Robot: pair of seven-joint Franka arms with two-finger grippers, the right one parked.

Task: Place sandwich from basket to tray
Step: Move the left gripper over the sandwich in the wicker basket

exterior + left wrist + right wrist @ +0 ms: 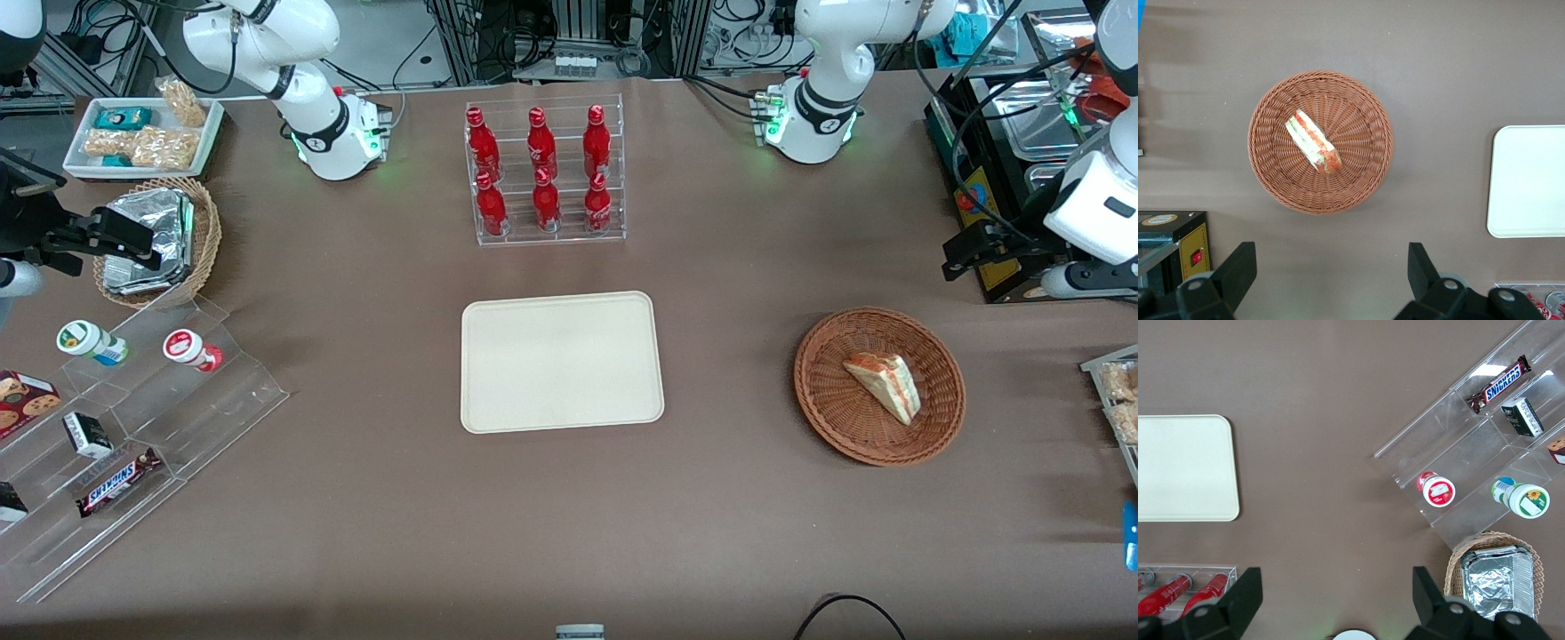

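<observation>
Toward the working arm's end of the worktop: one basket (880, 386), round, shallow, reddish-brown wicker, standing well apart from the tray (561, 362).

Contents of basket: one sandwich (885, 385), a triangular wedge with tan bread faces, lying on its side near the middle of the weave, cut edge showing white, red-orange and green layers (1313, 141). Nothing else is in the basket with it.

Middle of the worktop: the tray, cream-beige, flat, low rim, rounded corners, nothing on it. The task is not yet begun as far as the sandwich goes.

End effector (1331, 273): raised over bare worktop just beside the basket, not above the sandwich itself. Its two black fingers (1238, 270) are spread wide and hold nothing.

Handling notes, by judgement: the sandwich looks light and soft, so bread will dent and filling may squeeze out or slide if pinched hard. The best hold is probably across the two flat bread faces near the thick middle of the wedge, not at the thin tip. The sloping wicker wall may crowd a finger on the rim side.

Also present: a clear rack of red bottles (543, 171) near the edge farthest from the front camera; a stepped clear display (133, 418) with snacks toward the parked arm's end.
</observation>
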